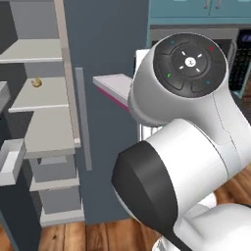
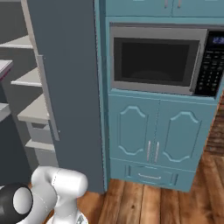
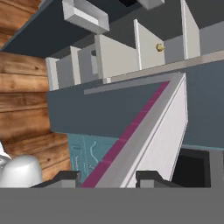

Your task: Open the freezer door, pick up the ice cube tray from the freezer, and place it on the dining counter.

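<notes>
In the hand view my gripper (image 3: 108, 177) is shut on the ice cube tray (image 3: 148, 127), a thin pale-grey slab with a pink-magenta side that runs up and to the right from between my fingertips (image 3: 65, 177). In the left base view the tray (image 1: 112, 86) sticks out level to the left from behind my arm's big joint, in front of the plain dark-grey door (image 1: 105, 59). The freezer (image 1: 44, 122) stands open on the left with light grey shelves. The inner side of its door (image 1: 14, 215) shows at the lower left, carrying a white bin (image 1: 10, 159). The dining counter is out of view.
A small gold object (image 1: 36, 82) lies on a freezer shelf. The plain door has a long grey handle (image 1: 83, 117). To the right are a built-in microwave (image 2: 157, 59) and teal cabinets (image 2: 157, 135). Wooden floor (image 2: 148, 201) lies below.
</notes>
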